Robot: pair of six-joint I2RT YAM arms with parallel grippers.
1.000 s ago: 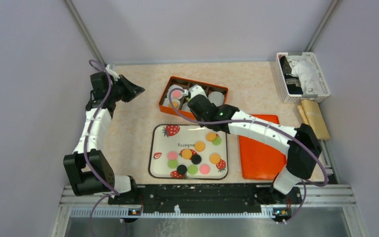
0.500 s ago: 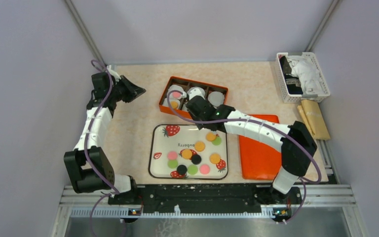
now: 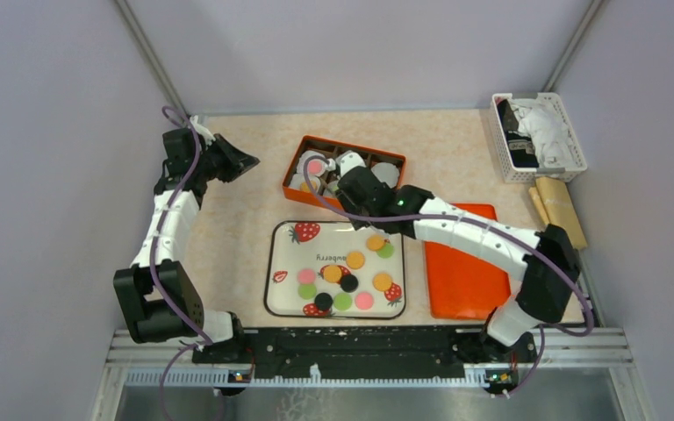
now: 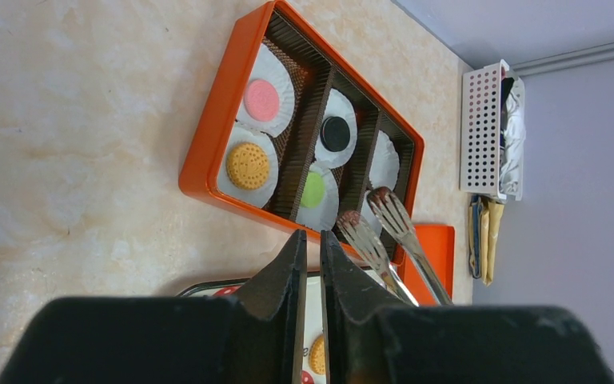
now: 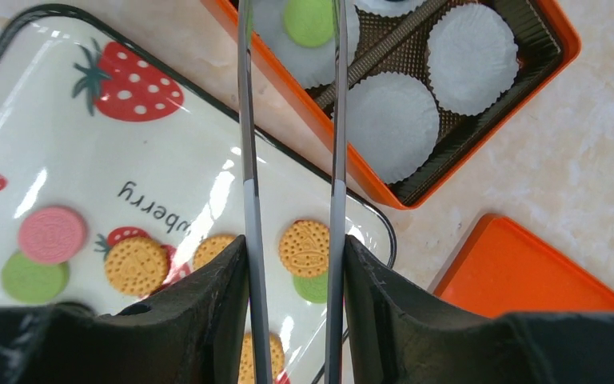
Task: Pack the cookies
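Several orange, pink, green and black cookies (image 3: 355,260) lie on the strawberry-print tray (image 3: 269,263). The orange box (image 3: 348,141) behind it holds white paper cups. Four of them hold a pink (image 4: 261,99), orange (image 4: 248,165), black (image 4: 335,134) and green cookie (image 4: 312,190); two cups (image 5: 392,116) are empty. My right gripper (image 3: 362,188) holds metal tongs (image 5: 246,120). The tongs' open, empty tips reach over the box's near edge by the green cookie (image 5: 308,20). My left gripper (image 3: 244,161) is shut and empty, raised left of the box.
The orange lid (image 3: 461,263) lies right of the tray. A white basket (image 3: 540,136) with cloths stands at the back right, with a tan packet (image 3: 560,210) in front of it. The right arm stretches over the lid and the tray's far right corner.
My right arm's elbow has swung out to the right and its wrist has shifted slightly right; the tongs stay over the box. The left arm has not moved.
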